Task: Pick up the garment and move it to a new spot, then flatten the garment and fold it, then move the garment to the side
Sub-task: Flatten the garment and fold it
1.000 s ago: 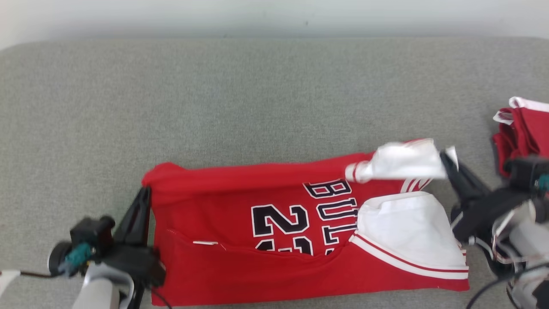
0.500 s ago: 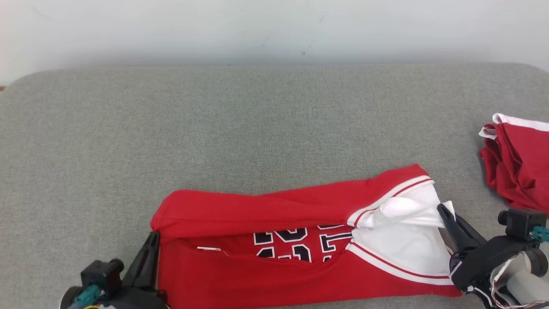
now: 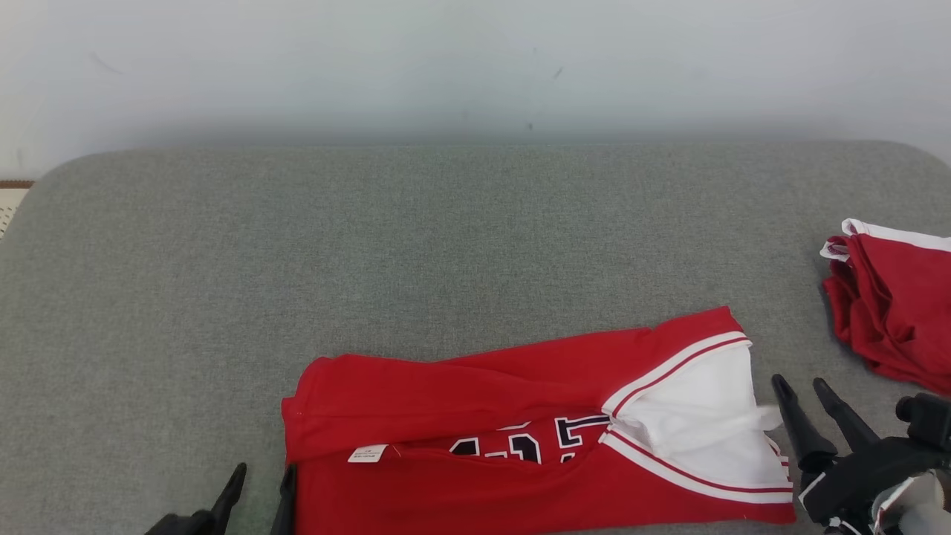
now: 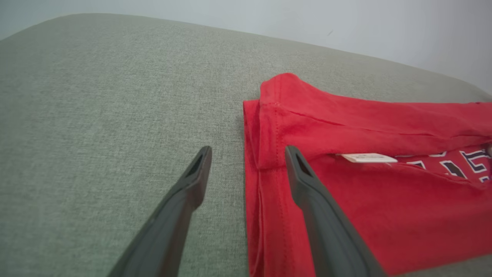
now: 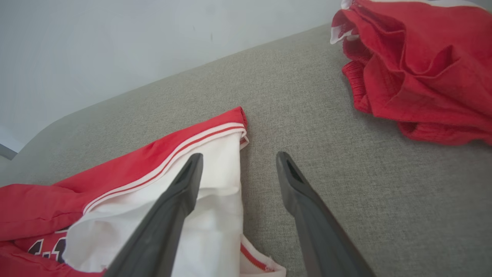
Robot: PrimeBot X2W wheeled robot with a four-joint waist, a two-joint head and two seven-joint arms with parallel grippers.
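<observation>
Letting go just happened: my left gripper (image 3: 264, 475) and right gripper (image 3: 799, 386) stand wide and empty at the ends of the red cloth jersey (image 3: 483, 386). Two folds look done; I think moving it aside is left.

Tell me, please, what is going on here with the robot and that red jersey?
The robot is partway through folding a red jersey on the grey padded surface. The jersey lies flat, its far part folded toward the near edge, with lettering showing in the gap. The left pincer stands open at the jersey's left end and the right pincer open at its white right end; neither grips cloth. Another red garment lies bunched at the far right.
</observation>
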